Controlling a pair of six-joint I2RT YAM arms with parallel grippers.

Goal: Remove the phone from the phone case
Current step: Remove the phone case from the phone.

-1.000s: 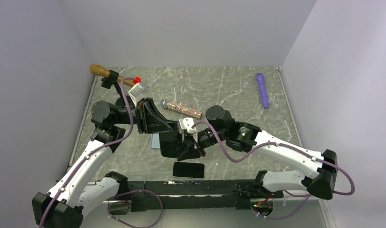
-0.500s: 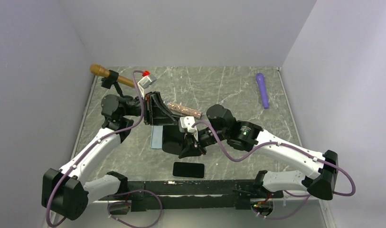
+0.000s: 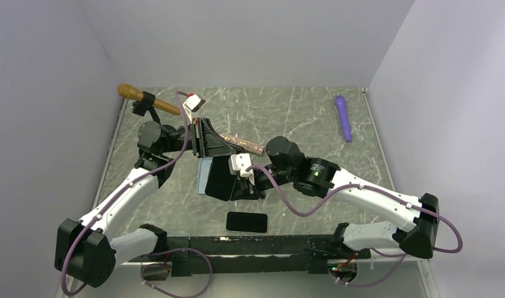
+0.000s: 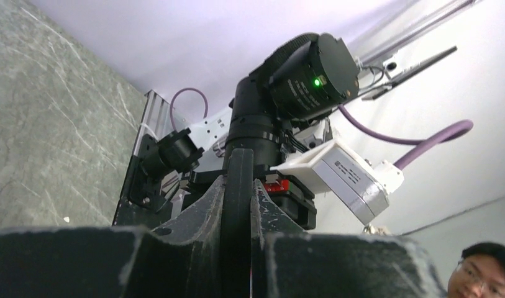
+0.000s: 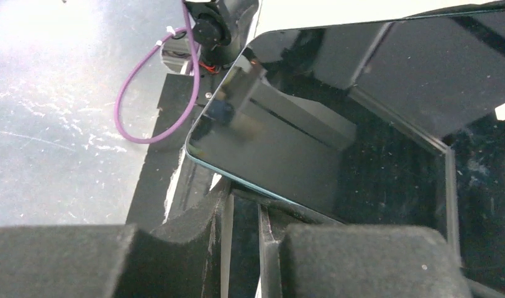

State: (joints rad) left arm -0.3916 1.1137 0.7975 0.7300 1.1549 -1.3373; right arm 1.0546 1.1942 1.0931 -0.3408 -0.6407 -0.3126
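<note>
We hold the phone (image 3: 217, 180) further left now; left gripper (image 3: 208, 158) clamps its twelve o'clock edge, right gripper (image 3: 238, 186) its three o'clock edge.

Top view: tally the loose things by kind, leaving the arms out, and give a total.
Phone-shaped things: 3, the lifted phone, the flat black slab and the light-blue slab
Brown-handled stick: 1
Glitter tube: 1
Purple stick: 1
Total: 6
</note>
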